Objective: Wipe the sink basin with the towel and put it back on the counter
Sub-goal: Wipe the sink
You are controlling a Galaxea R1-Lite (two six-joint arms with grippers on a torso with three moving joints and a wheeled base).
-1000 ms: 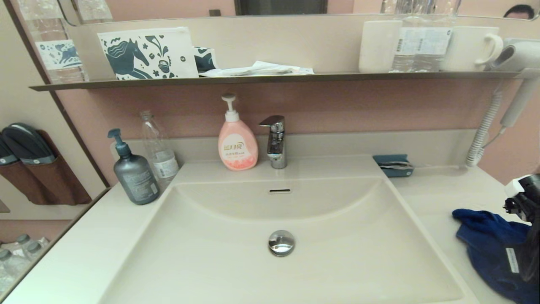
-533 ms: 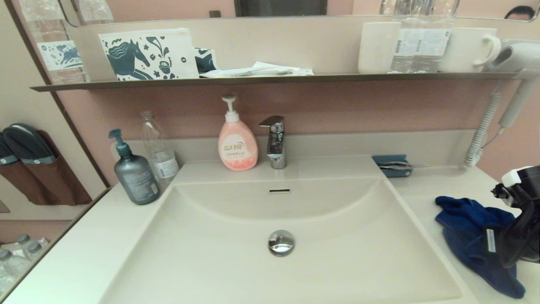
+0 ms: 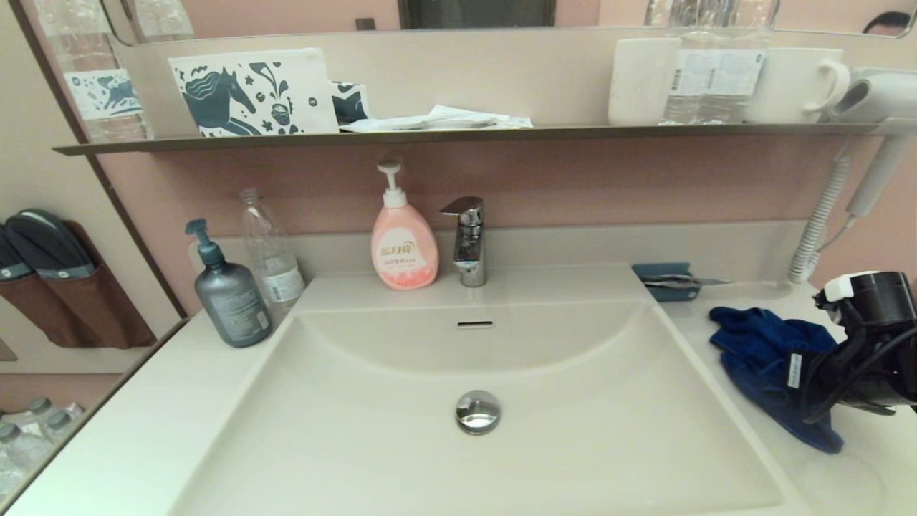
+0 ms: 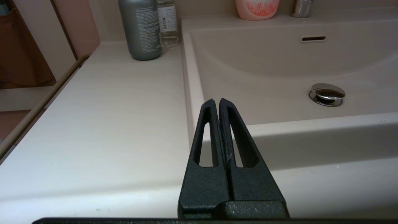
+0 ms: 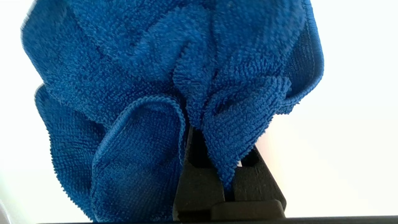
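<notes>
Left of the sink basin [image 3: 401,444] the left gripper [image 4: 216,104] sat closed and idle, while right of it the right gripper [image 3: 813,383] pinched the towel [image 3: 759,351] above the counter [image 3: 745,315]; best carried low, grip unbroken.

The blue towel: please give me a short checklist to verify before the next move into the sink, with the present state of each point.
1. Right gripper shut on the deep blue terry towel: ok.
2. Towel off the off-white counter: cannot tell; its lower edge seems to lie on it.
3. Glossy off-white sink basin free of objects: ok.
4. Round chrome drain plug raised in the wiping path: not ok, wipe around it.
5. Left gripper shut, outside the basin at its front rim: ok.
</notes>
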